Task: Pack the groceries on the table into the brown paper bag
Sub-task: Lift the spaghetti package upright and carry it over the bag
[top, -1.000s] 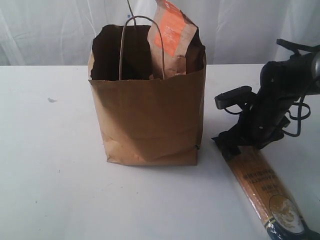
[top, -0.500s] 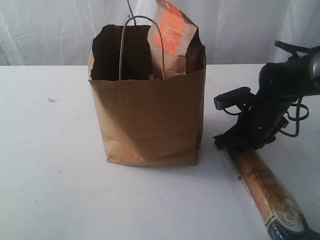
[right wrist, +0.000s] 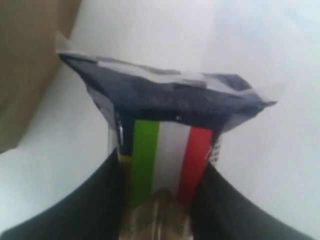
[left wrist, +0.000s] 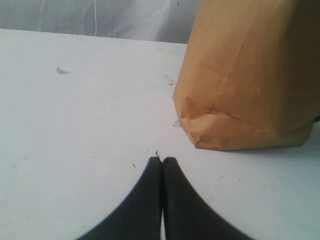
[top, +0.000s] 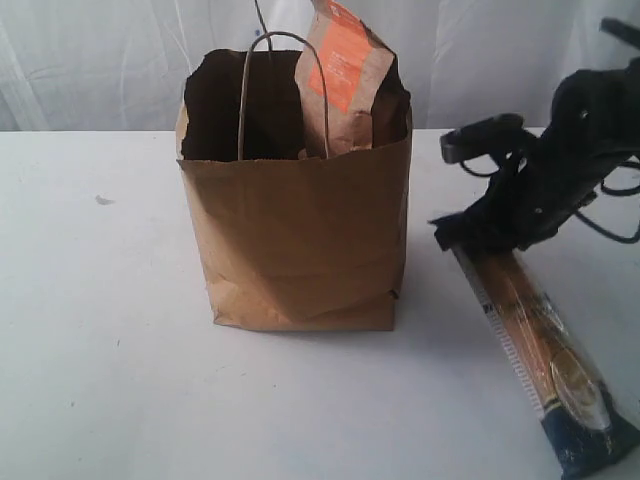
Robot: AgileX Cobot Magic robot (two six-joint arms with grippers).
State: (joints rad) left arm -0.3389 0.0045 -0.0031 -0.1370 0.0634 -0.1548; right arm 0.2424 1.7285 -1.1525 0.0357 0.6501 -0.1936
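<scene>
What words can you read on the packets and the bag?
brown-orange pouch: white print on its orange label, too blurred to read.
long spaghetti pack: dark lettering and a round emblem, too blurred to read; green, white and red stripes, no words.
brown paper bag: no print seen.

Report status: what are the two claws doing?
Left gripper shut, empty. Right gripper clamped on spaghetti pack, beside paper bag. Pouch stands in bag; space beside it.

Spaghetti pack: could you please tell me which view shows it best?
Exterior view: the spaghetti pack shows almost whole, one end in the right gripper. The right wrist view shows only that gripped end; the left wrist view, nothing.
</scene>
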